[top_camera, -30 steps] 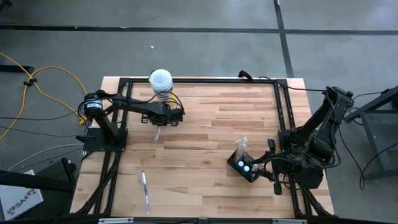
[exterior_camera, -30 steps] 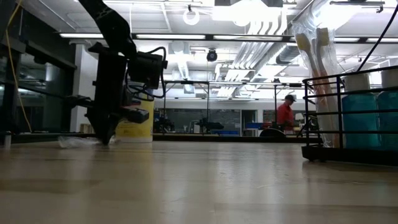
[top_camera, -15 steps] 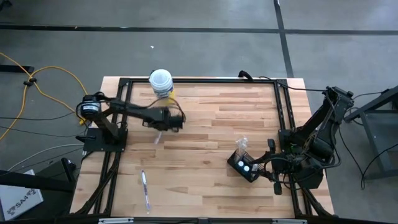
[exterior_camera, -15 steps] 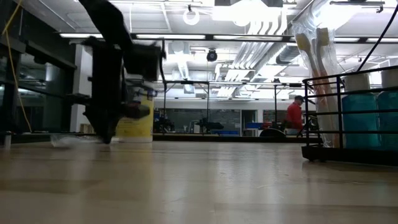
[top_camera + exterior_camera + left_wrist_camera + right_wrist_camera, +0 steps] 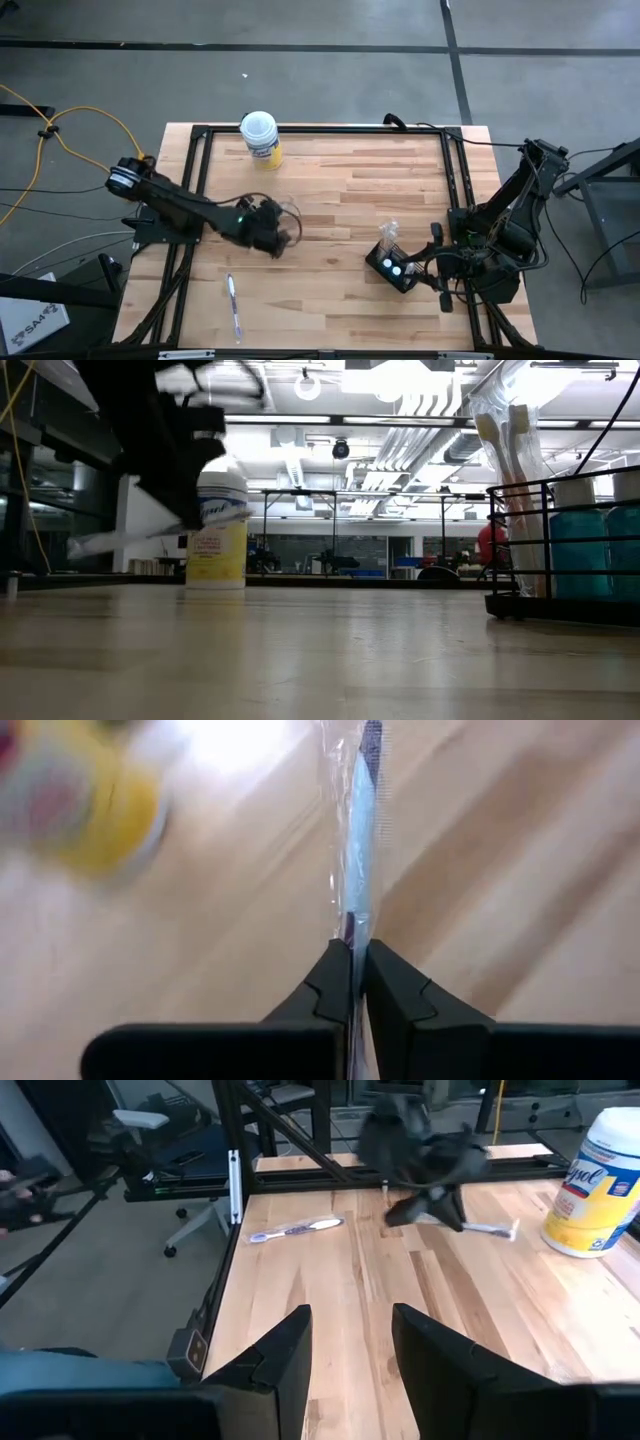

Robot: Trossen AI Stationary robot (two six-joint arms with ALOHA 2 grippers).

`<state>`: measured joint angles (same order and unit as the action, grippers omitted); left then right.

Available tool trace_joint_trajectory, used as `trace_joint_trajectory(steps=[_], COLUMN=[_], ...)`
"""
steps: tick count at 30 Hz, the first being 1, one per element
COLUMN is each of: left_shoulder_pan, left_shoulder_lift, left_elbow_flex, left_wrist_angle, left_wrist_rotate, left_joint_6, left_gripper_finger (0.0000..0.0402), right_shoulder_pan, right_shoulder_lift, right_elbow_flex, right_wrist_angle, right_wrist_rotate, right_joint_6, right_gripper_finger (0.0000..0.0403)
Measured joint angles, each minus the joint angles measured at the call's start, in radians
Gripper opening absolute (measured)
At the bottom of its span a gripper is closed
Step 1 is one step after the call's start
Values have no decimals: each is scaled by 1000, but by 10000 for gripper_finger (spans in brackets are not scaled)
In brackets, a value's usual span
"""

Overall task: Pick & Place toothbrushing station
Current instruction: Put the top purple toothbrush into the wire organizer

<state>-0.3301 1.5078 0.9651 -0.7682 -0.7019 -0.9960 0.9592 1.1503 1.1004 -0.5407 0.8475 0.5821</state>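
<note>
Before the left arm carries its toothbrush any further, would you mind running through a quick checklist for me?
1. Left gripper shut on the wrapped toothbrush: ok.
2. Toothbrush off the table, in the low view: ok.
3. Toothbrushing station standing near the right arm, brushes already in it: ok.
4. Right gripper open and holding nothing: ok.
5. Canister apart from the left arm: ok.
6. Second wrapped toothbrush lying untouched at the table's near edge: ok.
7. A free slot in the station: cannot tell.

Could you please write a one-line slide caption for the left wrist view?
Left end effector shut on a plastic-wrapped toothbrush above the wooden table.
</note>
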Motion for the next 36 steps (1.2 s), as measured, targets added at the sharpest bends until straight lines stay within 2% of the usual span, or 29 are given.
trace_joint_trajectory(steps=[3, 8, 13, 16, 22, 30, 32, 36], left_shoulder_pan=[-60, -142, -194, -217, -243, -258, -258, -258], left_shoulder_lift=[0, 0, 0, 0, 44, 238, 282, 320], left_elbow_flex=[13, 14, 15, 15, 16, 16, 23, 33], left_wrist_angle=[130, 486, 851, 969, 1166, 1555, 1627, 1653], left_wrist_rotate=[-94, -195, -210, -183, -118, -70, -53, 20], left_joint_6=[260, 826, 1326, 1589, 1981, 2570, 2666, 2745], left_gripper_finger=[8, 8, 7, 7, 7, 7, 7, 7], right_shoulder_pan=[0, 0, 0, -3, -63, -212, -251, -320], right_shoulder_lift=[0, 0, 0, 0, 1, 44, 60, 92], right_elbow_flex=[0, 0, 0, 0, 0, 0, 0, 0], right_wrist_angle=[0, 16, 38, 51, 86, 142, 156, 195], right_wrist_rotate=[14, 11, -20, -33, -131, -334, -393, -505], right_joint_6=[0, 26, 75, 99, 131, 130, 130, 125], right_gripper_finger=[133, 133, 133, 133, 133, 133, 133, 133])
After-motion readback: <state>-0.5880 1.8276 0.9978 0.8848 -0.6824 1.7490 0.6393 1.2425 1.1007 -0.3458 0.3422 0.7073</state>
